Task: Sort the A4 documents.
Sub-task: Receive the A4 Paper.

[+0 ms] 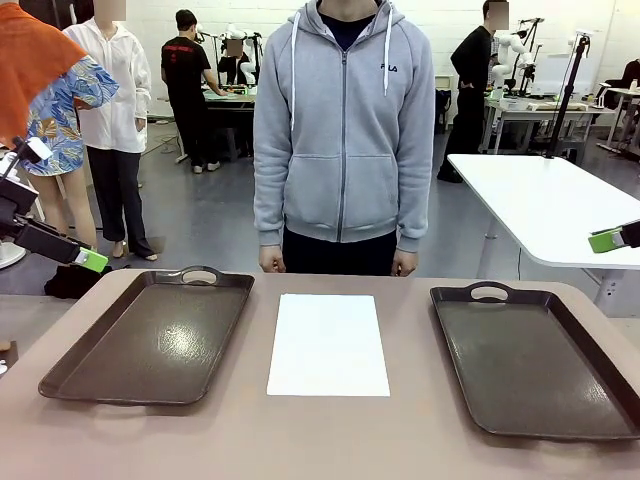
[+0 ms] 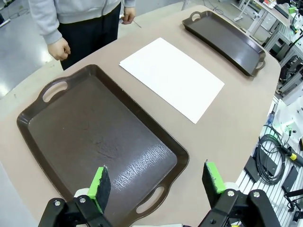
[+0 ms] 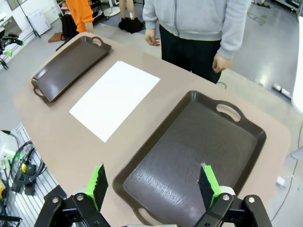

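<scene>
White A4 documents (image 1: 328, 344) lie flat as one rectangle in the middle of the table, between two dark brown trays. The same sheets show in the left wrist view (image 2: 171, 77) and the right wrist view (image 3: 115, 98). My left gripper (image 1: 88, 260) hangs at the far left, high above the table edge, and its fingers stand open over the left tray (image 2: 157, 183). My right gripper (image 1: 606, 240) is at the far right edge, above the right tray, open with nothing between its fingers (image 3: 151, 185).
The left tray (image 1: 60, 380) and the right tray (image 1: 455, 300) are both bare inside. A person in a grey hoodie (image 1: 340, 150) stands at the far side, hands (image 1: 270, 262) hanging by the table edge. Cables (image 2: 274, 151) lie off the table's side.
</scene>
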Tool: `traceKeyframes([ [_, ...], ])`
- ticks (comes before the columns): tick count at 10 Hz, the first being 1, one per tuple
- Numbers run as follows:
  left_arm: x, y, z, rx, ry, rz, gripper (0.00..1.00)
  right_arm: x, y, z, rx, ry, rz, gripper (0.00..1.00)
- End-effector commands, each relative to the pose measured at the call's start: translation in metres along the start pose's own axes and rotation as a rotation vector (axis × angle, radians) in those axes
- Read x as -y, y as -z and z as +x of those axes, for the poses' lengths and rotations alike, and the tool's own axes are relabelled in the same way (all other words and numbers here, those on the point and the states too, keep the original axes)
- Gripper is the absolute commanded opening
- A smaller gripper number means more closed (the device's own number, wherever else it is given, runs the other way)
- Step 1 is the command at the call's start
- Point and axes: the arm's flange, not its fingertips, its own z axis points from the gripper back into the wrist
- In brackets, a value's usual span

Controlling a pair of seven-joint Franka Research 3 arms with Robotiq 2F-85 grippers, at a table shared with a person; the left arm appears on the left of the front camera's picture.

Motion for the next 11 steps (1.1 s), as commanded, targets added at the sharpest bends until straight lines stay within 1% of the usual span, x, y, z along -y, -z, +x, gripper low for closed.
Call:
traceKeyframes([
  [1,-0.0014,0.0009,-0.0009,0.006,0.003,-0.013,1.0,0.0002,0.0011,-0.0002,-0.003,0.001,0.001,1.0],
  [11,-0.0014,0.0009,-0.0009,0.006,0.003,-0.013,1.0,0.0002,0.0011,-0.0002,-0.003,0.001,0.001,1.0],
])
